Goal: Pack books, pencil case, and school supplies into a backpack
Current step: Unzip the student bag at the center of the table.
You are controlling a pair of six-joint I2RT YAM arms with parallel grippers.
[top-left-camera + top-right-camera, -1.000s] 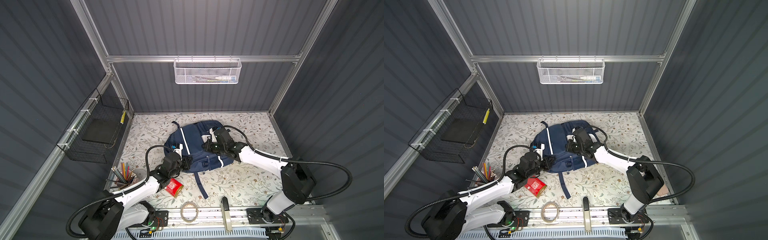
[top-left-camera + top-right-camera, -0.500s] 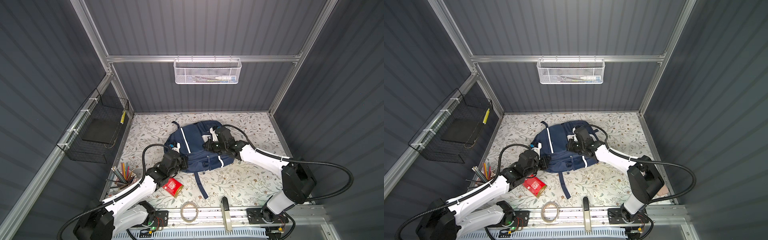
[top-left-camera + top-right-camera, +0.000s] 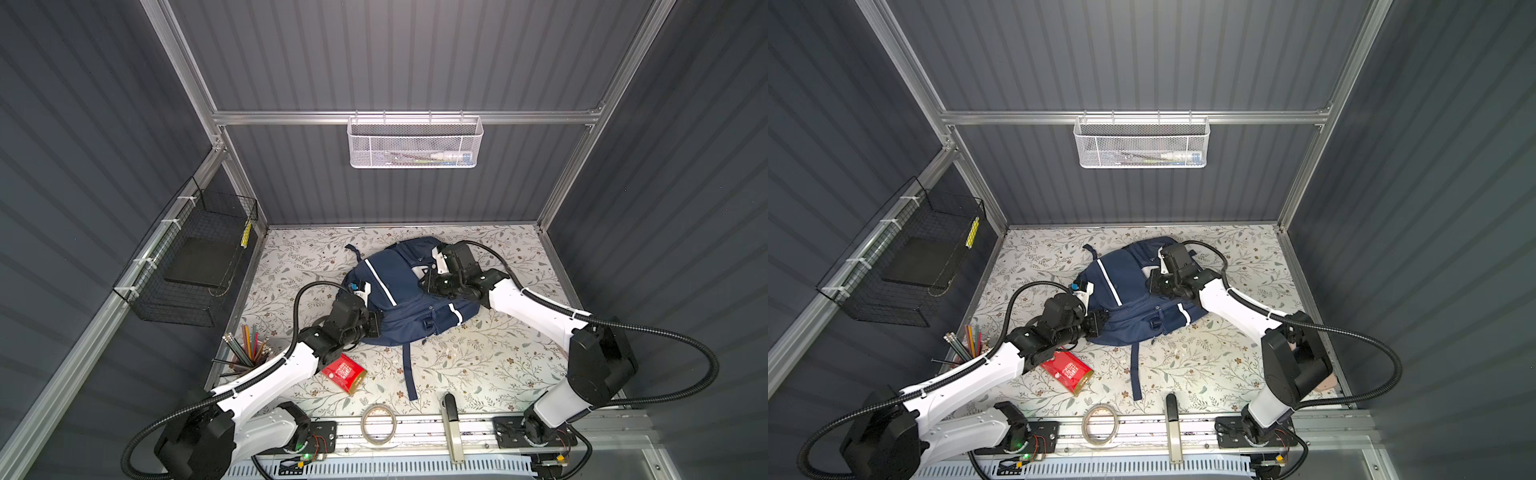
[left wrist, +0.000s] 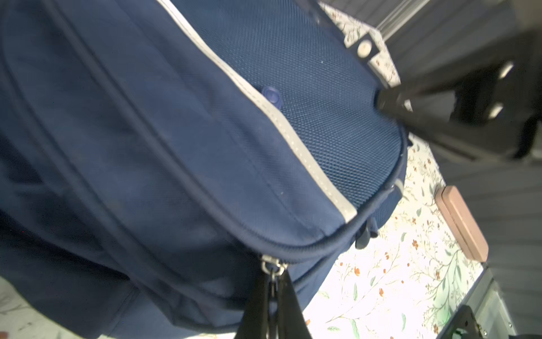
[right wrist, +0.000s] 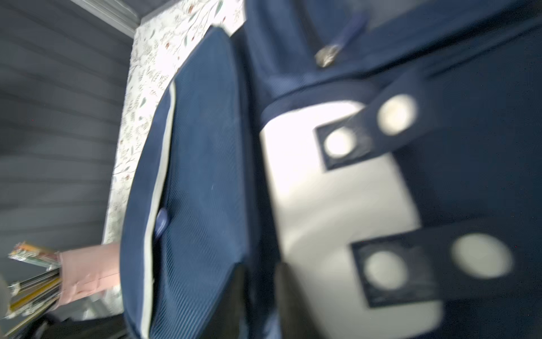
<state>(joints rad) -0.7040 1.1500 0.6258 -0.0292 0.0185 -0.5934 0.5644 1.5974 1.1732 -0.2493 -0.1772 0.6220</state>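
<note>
Desk point(image 3: 478, 365) in a floral print carries the navy backpack point(image 3: 407, 311), which lies flat near the middle with its white stripes facing up and one strap trailing toward the front edge. It shows closed in both top views point(image 3: 1125, 299).

Both arms reach in from the front rail, the left arm point(image 3: 282, 374) to the backpack's near left corner and the right arm point(image 3: 536, 311) to its far right side.

A red gold-ended pack point(image 3: 344, 372) lies outside the backpack near the front left of the desk, just beside the left forearm and apart from the bag. Further left, at the desk's edge, is a cup of coloured pencils point(image 3: 247, 353). A roll of clear tape point(image 3: 378, 424) rests at the front rail.

The right pincer point(image 5: 261, 299) sits on the bag beside its white patch point(image 5: 337, 220). It looks released, with its dark fingers point(image 5: 234, 299) apart and navy fabric showing between them, though the wrist view is blurred.

The left pincer point(image 4: 272, 296) is clenched on a small metal zip pull point(image 4: 272, 268) at the end of a closed zip along the backpack's edge.
</note>
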